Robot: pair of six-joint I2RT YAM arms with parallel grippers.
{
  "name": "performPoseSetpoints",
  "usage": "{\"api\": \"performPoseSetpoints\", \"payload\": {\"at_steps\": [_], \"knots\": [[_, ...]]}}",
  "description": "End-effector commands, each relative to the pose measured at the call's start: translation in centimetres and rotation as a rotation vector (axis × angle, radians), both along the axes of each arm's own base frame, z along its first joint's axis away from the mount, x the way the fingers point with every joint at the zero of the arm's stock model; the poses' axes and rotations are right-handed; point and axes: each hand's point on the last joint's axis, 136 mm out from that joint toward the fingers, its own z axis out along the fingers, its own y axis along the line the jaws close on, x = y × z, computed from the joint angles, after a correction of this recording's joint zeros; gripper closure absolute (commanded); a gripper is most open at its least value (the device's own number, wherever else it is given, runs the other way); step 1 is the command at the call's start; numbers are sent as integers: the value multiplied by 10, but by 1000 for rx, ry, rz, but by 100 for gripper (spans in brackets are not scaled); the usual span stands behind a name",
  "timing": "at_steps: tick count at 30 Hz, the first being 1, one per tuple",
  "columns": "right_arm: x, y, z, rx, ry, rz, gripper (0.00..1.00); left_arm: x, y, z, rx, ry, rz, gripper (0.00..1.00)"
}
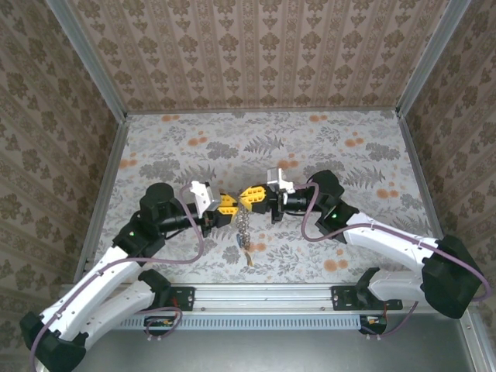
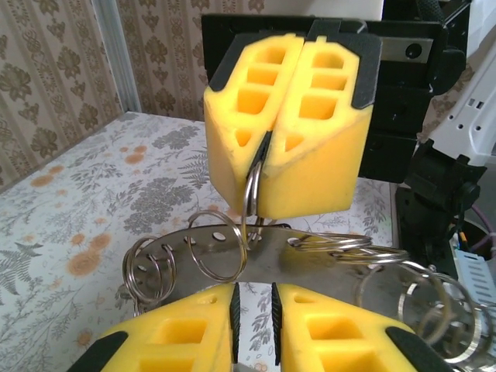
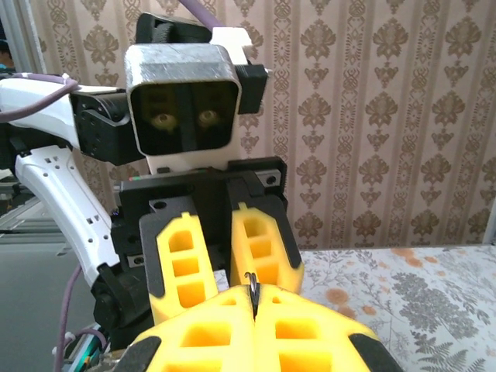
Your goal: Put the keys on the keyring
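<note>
Keyring midair, R claw pinching its loop

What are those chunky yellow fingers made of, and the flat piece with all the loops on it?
The right gripper has fingers that look like matte yellow foam or soft plastic, moulded with hollow cells. The keyring plate and its split rings look like polished steel: silvery, thin, with bright reflections.

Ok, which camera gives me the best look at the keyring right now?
Left wrist: the keyring sits mid-frame, its flat metal plate and wire loops sharp, one loop pinched in the right gripper. Top external shows it as a small dangling tangle. Right wrist catches a thin metal sliver at its own closed fingertips.
</note>
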Motion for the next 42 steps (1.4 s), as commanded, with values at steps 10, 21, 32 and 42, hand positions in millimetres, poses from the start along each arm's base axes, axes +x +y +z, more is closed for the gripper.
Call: {"api": "performPoseSetpoints", "payload": {"at_steps": [10, 21, 32, 42], "knots": [[-14, 9, 17, 1, -117, 71, 100, -20, -2, 35, -80, -53, -92, 79], [-19, 9, 13, -26, -136, 85, 100, -31, -1, 41, -85, -65, -139, 81], [-25, 6, 2, -82, -170, 100, 100, -29, 1, 43, -73, -78, -122, 83], [-30, 4, 1, -91, -177, 123, 100, -21, 4, 40, -50, -85, -72, 80]]}}
